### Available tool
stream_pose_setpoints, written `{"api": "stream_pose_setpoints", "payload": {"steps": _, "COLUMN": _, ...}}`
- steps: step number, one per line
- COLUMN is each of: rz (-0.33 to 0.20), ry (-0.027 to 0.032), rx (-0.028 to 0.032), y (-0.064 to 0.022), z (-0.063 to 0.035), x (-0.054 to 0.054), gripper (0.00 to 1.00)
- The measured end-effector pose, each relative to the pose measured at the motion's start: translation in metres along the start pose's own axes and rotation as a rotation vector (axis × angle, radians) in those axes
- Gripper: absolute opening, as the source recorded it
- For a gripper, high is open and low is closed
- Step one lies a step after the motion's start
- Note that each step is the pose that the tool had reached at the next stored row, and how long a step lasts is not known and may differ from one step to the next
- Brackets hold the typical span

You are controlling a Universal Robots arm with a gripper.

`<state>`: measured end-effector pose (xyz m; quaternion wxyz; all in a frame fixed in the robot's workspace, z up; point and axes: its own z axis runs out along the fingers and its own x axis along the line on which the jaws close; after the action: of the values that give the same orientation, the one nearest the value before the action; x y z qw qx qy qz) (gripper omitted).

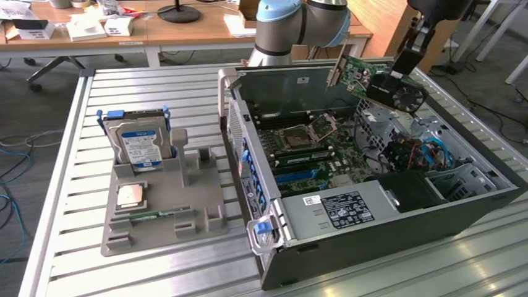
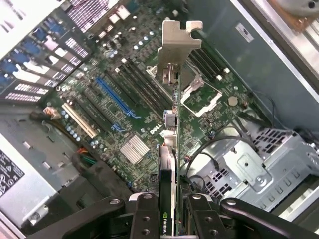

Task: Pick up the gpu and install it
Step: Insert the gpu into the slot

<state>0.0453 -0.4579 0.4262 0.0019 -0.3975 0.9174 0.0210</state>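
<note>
One black two-fingered gripper [image 1: 402, 67] holds the gpu [image 1: 371, 77], a thin, flat rectangular card of green circuit board with a black round-fan shroud and a bright stamped-steel end bracket. The card hangs in the air, tilted, above the open dark-grey sheet-steel computer case [image 1: 387, 229], toward two o'clock in the exterior view. Its bracket end lies at about ten o'clock from the fan end. In the wrist view the card appears edge-on, and the matt black fingers [image 2: 144, 219] pinch it between them, one on each face, at the end away from the bracket.

Handling, as judged: light and stiff, yet brittle. The soldered parts, the fan blades and the contact edge are fragile. The smooth plastic shroud may slip under narrow pads. Sound holds are the shroud body, the bare board edges and the sturdy bracket.

Below the card lies the green glass-fibre motherboard [image 2: 149, 74], with a long blue plastic slot [image 2: 117, 97] and a finned aluminium heatsink [image 2: 134, 149].

At nine o'clock from the case, on the slatted metal table [image 1: 66, 185], a grey moulded holder [image 1: 206, 213] carries an upright silver hard drive with blue label [image 1: 140, 145] and a narrow green RAM stick [image 1: 153, 215] lying flat.
</note>
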Motion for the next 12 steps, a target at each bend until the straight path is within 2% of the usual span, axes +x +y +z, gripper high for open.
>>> {"api": "stream_pose_setpoints", "payload": {"steps": 12, "rz": -0.218, "ry": 0.0092, "rx": -0.0034, "y": 0.0, "z": 0.0006, "x": 0.0, "gripper": 0.26}}
